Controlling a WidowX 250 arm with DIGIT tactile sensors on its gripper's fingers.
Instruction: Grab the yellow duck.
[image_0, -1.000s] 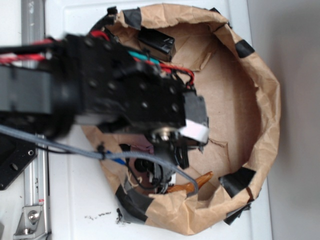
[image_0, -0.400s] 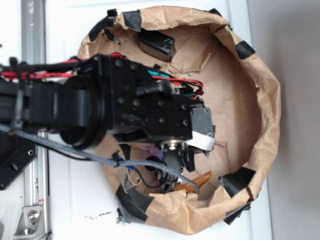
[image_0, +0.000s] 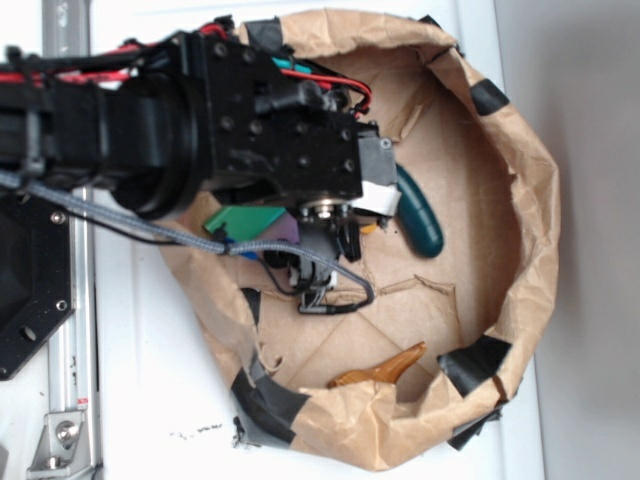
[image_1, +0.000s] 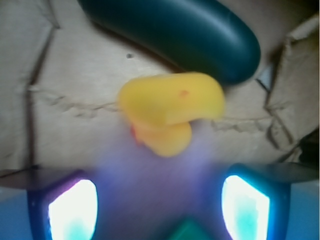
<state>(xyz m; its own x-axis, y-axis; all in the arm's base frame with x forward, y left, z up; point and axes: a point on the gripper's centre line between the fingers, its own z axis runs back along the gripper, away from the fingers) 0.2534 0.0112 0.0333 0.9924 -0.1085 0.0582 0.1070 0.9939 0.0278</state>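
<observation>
The yellow duck (image_1: 170, 112) lies on the cardboard floor in the wrist view, its red-orange beak just showing at its lower left. My gripper (image_1: 159, 210) is open and empty. Its two fingertips (image_1: 72, 210) glow at the bottom corners, and the duck sits ahead of them, centred between them and not touched. In the exterior view the gripper (image_0: 345, 242) hangs under the black arm, and only a sliver of the duck (image_0: 371, 228) shows beside it.
A dark green elongated piece (image_0: 418, 215) lies just past the duck, also in the wrist view (image_1: 185, 30). A green block (image_0: 245, 218) and a purple piece (image_0: 288, 228) sit under the arm. A brown wooden curved piece (image_0: 380, 368) lies by the taped paper wall (image_0: 530, 200).
The arm has moved toward the top of the picture. It now covers the black object at the back, and has uncovered the brown piece, the dark green piece and the green block.
</observation>
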